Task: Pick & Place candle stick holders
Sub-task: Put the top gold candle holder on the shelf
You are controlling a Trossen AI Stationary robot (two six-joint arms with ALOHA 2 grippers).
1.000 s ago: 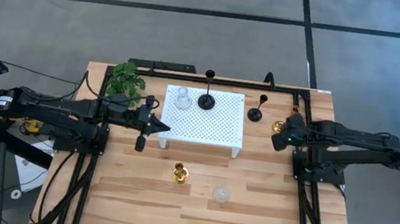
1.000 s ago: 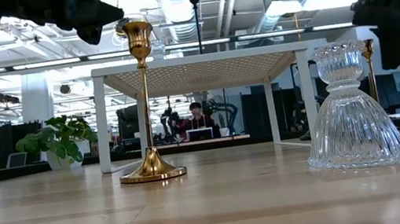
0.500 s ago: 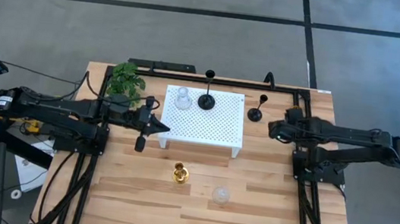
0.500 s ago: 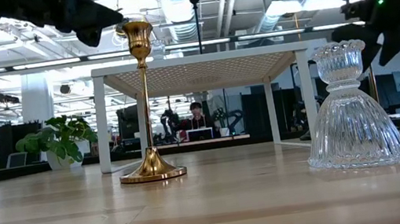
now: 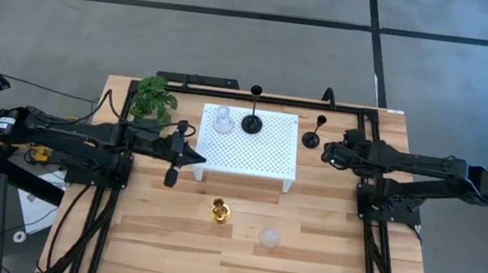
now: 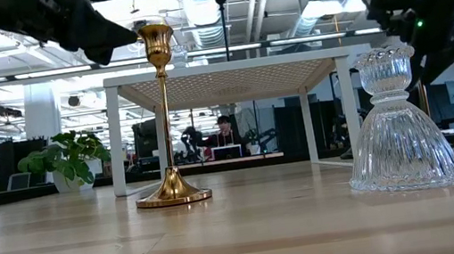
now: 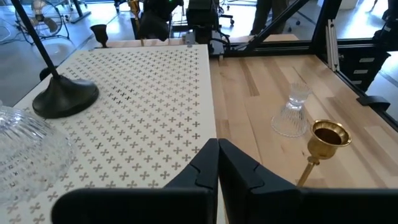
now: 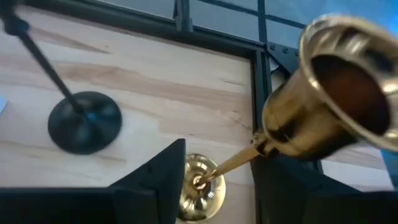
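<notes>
A white perforated platform [image 5: 260,157] carries a clear glass holder [image 5: 222,120] and a black holder [image 5: 252,123], each standing on its round base. Right of the platform, another black holder [image 5: 312,139] stands on the table. Beside it my right gripper [image 5: 328,152] hangs open over a gold holder [image 8: 339,102]; its fingers stand on either side of the thin stem [image 8: 233,163] without touching it. A second gold holder [image 5: 220,211] and a clear glass one [image 5: 270,239] stand near the front. My left gripper [image 5: 197,156] waits shut at the platform's left edge.
A green leafy plant [image 5: 153,97] stands at the far left, behind my left arm. A black frame rail [image 5: 350,108] runs along the far edge. Bare wood lies along the near edge, in front of the two front holders.
My right gripper has moved toward the table's left and a little toward the far edge, and has tipped further downward. It now covers the gold holder that showed beside it before. No holder has moved.
</notes>
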